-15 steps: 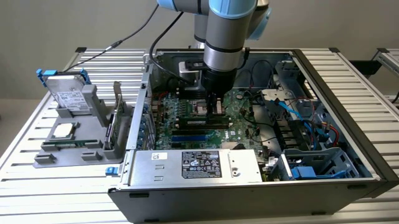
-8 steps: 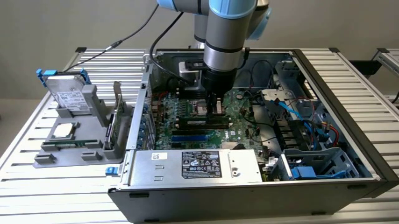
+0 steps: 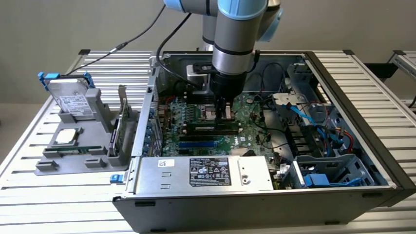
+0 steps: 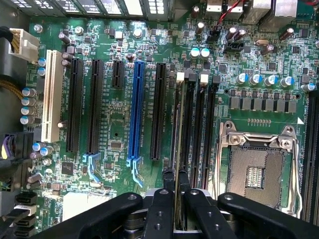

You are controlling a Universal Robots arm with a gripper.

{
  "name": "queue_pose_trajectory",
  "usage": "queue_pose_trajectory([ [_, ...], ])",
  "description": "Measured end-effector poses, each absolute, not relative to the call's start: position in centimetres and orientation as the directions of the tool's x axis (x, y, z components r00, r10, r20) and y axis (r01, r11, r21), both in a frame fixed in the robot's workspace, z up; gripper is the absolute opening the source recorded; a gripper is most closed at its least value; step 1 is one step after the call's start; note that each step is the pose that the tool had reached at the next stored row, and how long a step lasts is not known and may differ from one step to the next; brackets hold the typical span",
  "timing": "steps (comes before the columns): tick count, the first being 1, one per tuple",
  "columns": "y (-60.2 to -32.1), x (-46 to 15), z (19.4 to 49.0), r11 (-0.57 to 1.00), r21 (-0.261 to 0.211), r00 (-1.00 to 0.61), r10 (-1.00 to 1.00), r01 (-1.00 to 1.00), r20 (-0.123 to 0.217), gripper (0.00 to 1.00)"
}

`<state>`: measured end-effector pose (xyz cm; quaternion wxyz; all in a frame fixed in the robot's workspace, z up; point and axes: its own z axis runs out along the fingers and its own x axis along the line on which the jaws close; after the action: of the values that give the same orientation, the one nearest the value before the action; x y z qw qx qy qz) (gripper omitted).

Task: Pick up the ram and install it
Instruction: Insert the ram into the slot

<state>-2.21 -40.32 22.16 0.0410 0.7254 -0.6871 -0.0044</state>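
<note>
The ram (image 4: 178, 124) shows edge-on as a thin green stick held upright between my gripper's (image 4: 176, 199) black fingers (image 4: 163, 209), which are shut on it. It stands in line with the black memory slots (image 4: 207, 124) beside the open processor socket (image 4: 256, 169), at the outermost slot; I cannot tell how deep it sits. In the exterior view my gripper (image 3: 225, 116) reaches straight down into the open computer case, with the ram (image 3: 211, 127) under it as a long dark strip on the motherboard (image 3: 195, 144).
A grey holder tray (image 3: 71, 151) at the exterior view's left carries a hard drive (image 3: 71, 100), a silver processor chip (image 3: 66, 136) and an upright expansion card (image 3: 120, 126). The power supply (image 3: 204, 170) lines the case's near wall. Cables (image 3: 312, 122) and drive bays crowd the exterior view's right.
</note>
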Motion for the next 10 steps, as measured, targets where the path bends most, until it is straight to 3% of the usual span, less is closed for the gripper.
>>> queue_pose_trajectory([
  [10, -40.29, -2.21, 22.09, -0.052, 0.066, 0.056, -0.997, -0.996, 0.056, 0.15],
])
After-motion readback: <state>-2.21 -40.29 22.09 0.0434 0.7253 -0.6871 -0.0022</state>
